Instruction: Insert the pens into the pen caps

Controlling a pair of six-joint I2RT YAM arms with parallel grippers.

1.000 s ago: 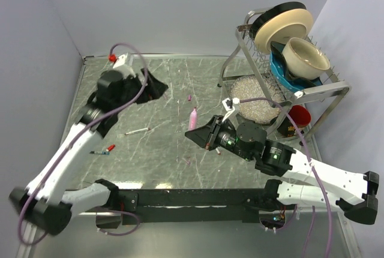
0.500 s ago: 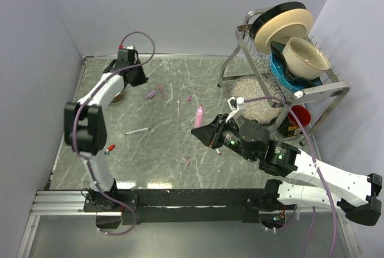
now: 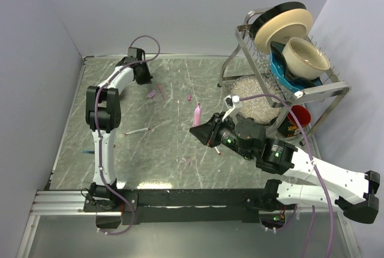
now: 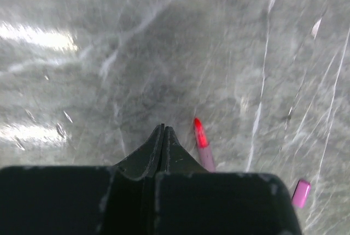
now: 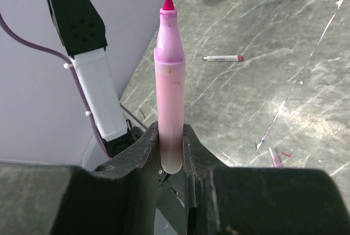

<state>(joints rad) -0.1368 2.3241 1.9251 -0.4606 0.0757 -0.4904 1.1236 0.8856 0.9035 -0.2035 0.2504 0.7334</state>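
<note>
- Clamping the butt of an uncapped pink pen, the right tool sits just four o'clock of the desk's middle.
- The left tool, at eleven o'clock, has its fingers pressed together on nothing.
- Purple pen caps lie at its five o'clock, and a red-tipped pen lies just beside it.

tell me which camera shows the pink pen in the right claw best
Right wrist: the pink pen stands mid-frame, uncapped tip up, its base clamped in the right claw. Top external shows it only small; left wrist does not show it.
</note>
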